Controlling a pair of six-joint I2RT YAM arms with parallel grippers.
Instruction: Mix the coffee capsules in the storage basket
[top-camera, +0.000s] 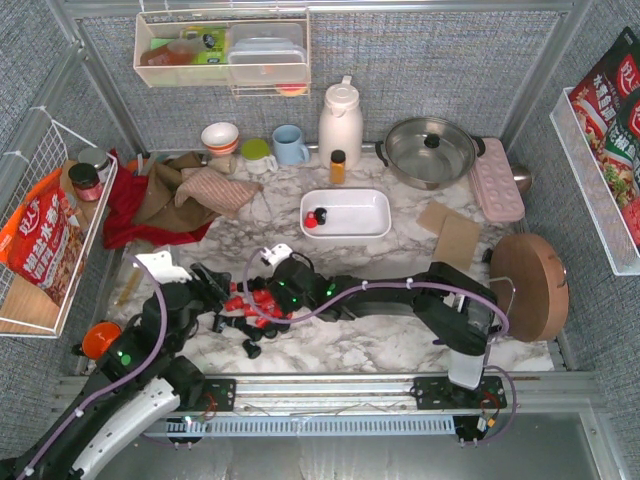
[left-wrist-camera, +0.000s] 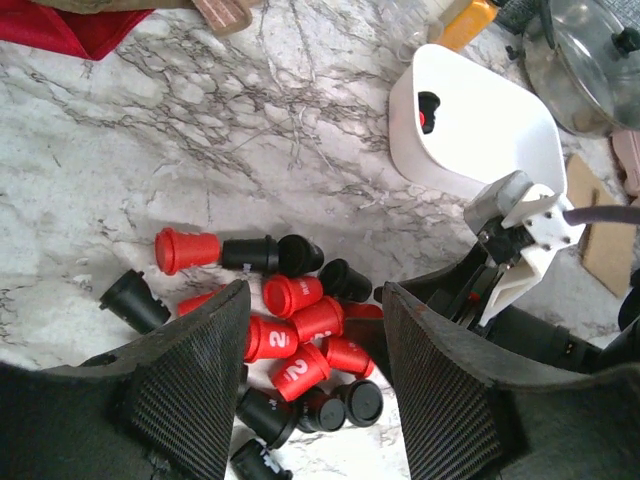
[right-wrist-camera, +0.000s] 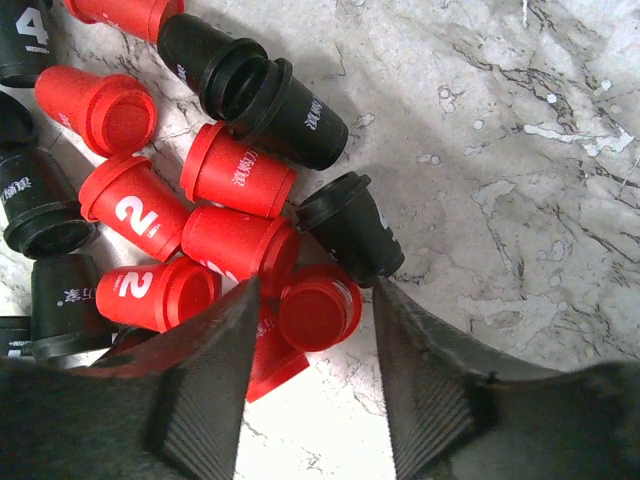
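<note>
Red and black coffee capsules (top-camera: 255, 305) lie in a loose heap on the marble top between my two grippers. The white storage basket (top-camera: 372, 230) stands behind them with one red capsule (top-camera: 311, 221) and one black capsule (top-camera: 320, 214) inside. My left gripper (left-wrist-camera: 315, 300) hangs open over the heap (left-wrist-camera: 300, 350), several capsules between its fingers, none gripped. My right gripper (right-wrist-camera: 315, 298) is open astride an upright red capsule (right-wrist-camera: 318, 312). Its left finger is close to that capsule, and a gap shows at its right finger. The basket (left-wrist-camera: 480, 150) shows in the left wrist view too.
Behind the basket stand a white jug (top-camera: 340, 122), a small orange bottle (top-camera: 338, 166), a blue mug (top-camera: 290, 144) and a lidded steel pot (top-camera: 430, 150). A pink tray (top-camera: 497, 178), cardboard (top-camera: 450, 232) and a round wooden board (top-camera: 530, 285) are right. Cloths (top-camera: 170, 195) lie left.
</note>
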